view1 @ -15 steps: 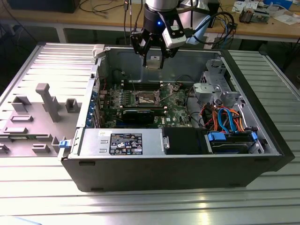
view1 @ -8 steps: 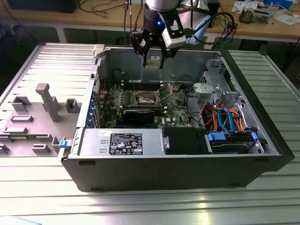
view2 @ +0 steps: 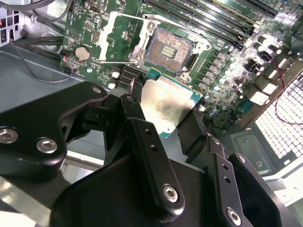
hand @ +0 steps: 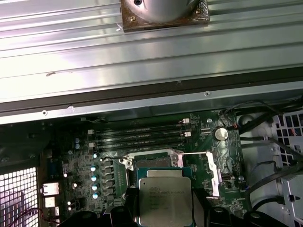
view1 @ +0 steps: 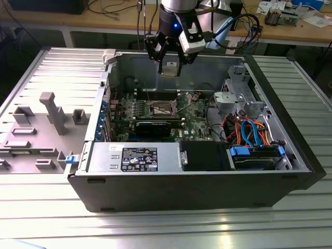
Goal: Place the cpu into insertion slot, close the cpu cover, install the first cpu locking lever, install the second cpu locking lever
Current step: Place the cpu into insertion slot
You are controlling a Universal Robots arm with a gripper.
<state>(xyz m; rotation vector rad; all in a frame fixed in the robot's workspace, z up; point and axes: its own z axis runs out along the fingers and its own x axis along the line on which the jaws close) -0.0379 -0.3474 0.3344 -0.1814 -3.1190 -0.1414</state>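
My gripper (view1: 170, 66) hangs over the open computer case (view1: 93, 181), shut on the cpu (view1: 170, 69), a flat silvery square chip. In both wrist views the cpu (view2: 165, 106) (hand: 164, 201) sits between the black fingers (view2: 142, 137), held above the motherboard. The insertion slot (view2: 173, 47) lies bare just beyond the chip, its gold contact field exposed. The cpu cover (view2: 118, 40), a thin metal frame, stands swung open beside the slot. A thin wire locking lever (view2: 102, 61) lies unlatched along the cover's edge. In the exterior view the slot (view1: 160, 109) is well below the gripper.
A long black card (view1: 155, 126) lies in front of the slot, with memory slots (view2: 213, 21) beside it. A silvery power supply (view1: 148, 155) and a drive cage with blue and orange cables (view1: 254, 132) occupy the near side. Grey fixtures (view1: 49, 116) stand on the exterior view's left.
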